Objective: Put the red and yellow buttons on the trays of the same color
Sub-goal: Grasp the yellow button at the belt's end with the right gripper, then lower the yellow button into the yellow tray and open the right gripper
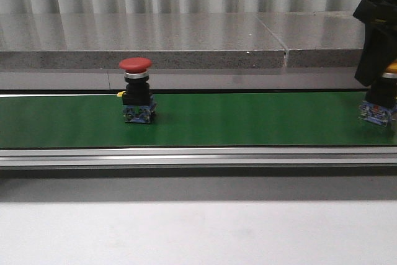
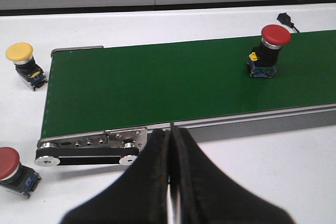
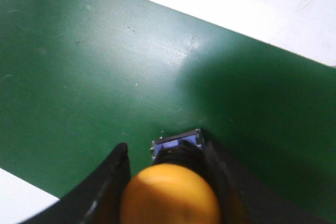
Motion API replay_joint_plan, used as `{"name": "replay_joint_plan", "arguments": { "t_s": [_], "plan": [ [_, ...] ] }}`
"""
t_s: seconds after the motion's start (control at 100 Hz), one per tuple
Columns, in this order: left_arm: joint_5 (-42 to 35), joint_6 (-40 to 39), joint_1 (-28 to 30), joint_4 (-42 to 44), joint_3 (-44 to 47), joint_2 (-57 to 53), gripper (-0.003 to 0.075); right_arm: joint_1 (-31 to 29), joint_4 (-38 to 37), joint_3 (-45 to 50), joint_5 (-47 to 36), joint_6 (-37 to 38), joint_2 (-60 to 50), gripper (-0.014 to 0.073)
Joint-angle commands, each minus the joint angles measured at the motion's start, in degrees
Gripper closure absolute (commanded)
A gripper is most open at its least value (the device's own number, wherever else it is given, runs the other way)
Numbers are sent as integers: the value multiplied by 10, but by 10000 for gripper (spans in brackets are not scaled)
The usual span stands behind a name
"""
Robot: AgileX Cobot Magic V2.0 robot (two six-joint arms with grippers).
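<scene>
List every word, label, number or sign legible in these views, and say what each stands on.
None can be read.
Red button on the green belt: no legible marking; its blue base is too small and blurred.
Yellow button between the right gripper fingers: cap plain.
Conveyor frame: only holes, no text.
</scene>
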Motion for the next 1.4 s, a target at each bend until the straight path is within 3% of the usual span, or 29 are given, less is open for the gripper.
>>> {"name": "replay_joint_plan", "arguments": {
  "t_s": [0.0,0.25,0.49,0.61,1.09,1.39],
  "plan": [
    [-40,-1,-4,-6,-14,4,741,0,10,-19,-17,-6,-27,357],
    [-40,-1,-4,-6,-14,4,741,-17,-3,-16,-14,117,-88,357],
    [-40,-1,-4,-6,-14,4,741,-50,-138,-11,22,259,-158,357],
    [-42,-1,-4,-6,-14,4,741,-86,-163,14,25,309,-190,357],
    [-42,-1,-4,-6,-14,4,741,-272,-163,128,-14,333,-222,357],
    [-42,-1,-4,-6,-14,4,741,-332,-164,177,-83,333,-208,357]
  ]
}}
